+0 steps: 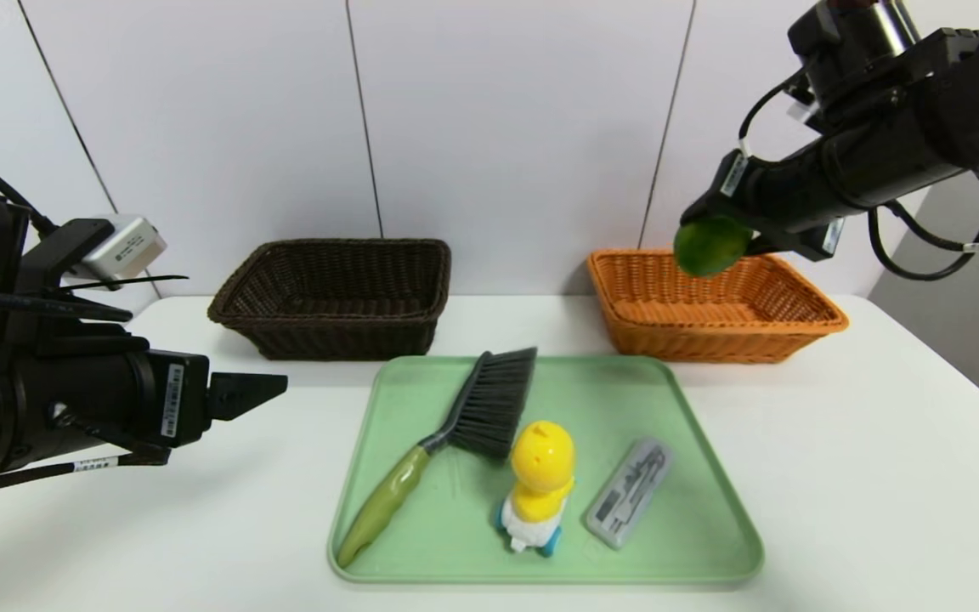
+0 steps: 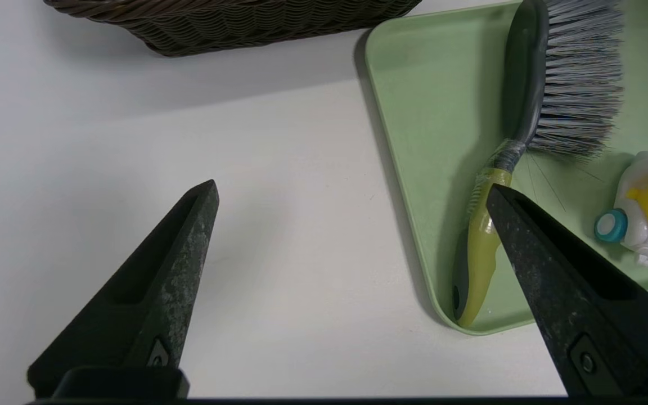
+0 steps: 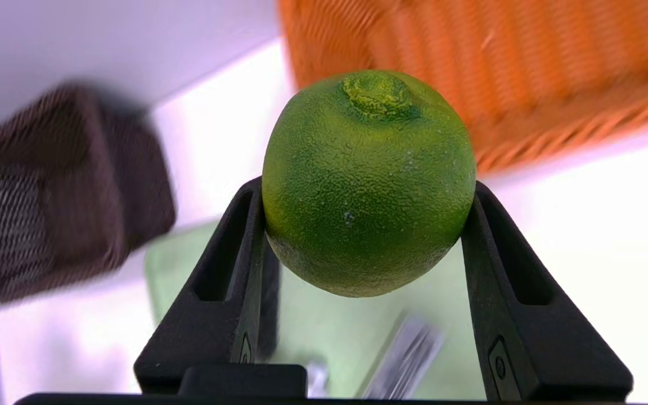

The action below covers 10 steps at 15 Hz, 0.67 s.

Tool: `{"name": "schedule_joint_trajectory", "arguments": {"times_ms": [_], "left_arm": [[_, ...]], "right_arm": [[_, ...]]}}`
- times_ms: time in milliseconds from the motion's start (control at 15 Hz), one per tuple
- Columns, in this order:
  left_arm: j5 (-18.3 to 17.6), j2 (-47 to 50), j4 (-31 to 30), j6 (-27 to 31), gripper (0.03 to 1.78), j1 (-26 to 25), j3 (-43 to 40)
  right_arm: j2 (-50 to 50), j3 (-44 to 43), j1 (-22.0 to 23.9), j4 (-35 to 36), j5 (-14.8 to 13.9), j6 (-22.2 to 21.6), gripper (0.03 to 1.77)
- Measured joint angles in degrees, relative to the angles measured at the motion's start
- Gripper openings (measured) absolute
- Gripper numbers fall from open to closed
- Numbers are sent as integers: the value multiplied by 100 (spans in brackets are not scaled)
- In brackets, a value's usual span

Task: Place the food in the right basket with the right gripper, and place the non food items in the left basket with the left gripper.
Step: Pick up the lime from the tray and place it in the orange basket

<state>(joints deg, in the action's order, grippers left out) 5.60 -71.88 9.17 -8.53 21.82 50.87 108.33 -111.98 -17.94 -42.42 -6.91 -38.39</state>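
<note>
The right end effector [image 1: 715,242] pinches the lime [image 1: 710,245] above the orange basket [image 1: 787,327]'s near-left rim, so it should carry deeper over the middle before letting go, while the left end effector [image 2: 352,197] waits spread beside the tray [image 1: 710,544].

White counter [image 1: 880,442], smooth matte top, soft shadows on it. Behind it a pale wall [image 1: 506,127] of flat panels split by thin dark seams, some slanted. Grey surface [image 1: 965,280] at far right, past the counter edge. Lighting even, diffuse.
</note>
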Motion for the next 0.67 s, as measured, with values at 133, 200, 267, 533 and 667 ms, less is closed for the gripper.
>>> {"name": "schedule_joint_trajectory", "arguments": {"times_ms": [133,200,267,533,667], "left_arm": [[16,-6,-7,-1,169,-2,0],[21,-11,-10,-1,169,-2,-7],[27,-21,-24,-6,169,-2,-7],[16,-80,-228,5,169,-2,-29],[-12,-117,-234,-4,169,-7,15]], "right_arm": [[267,2,395,453,-5,258,100],[422,2,560,640,-2,322,100],[603,2,709,800,6,356,100],[1262,2,1059,1302,9,399,100],[1517,2,1125,1382,11,385,100]]}}
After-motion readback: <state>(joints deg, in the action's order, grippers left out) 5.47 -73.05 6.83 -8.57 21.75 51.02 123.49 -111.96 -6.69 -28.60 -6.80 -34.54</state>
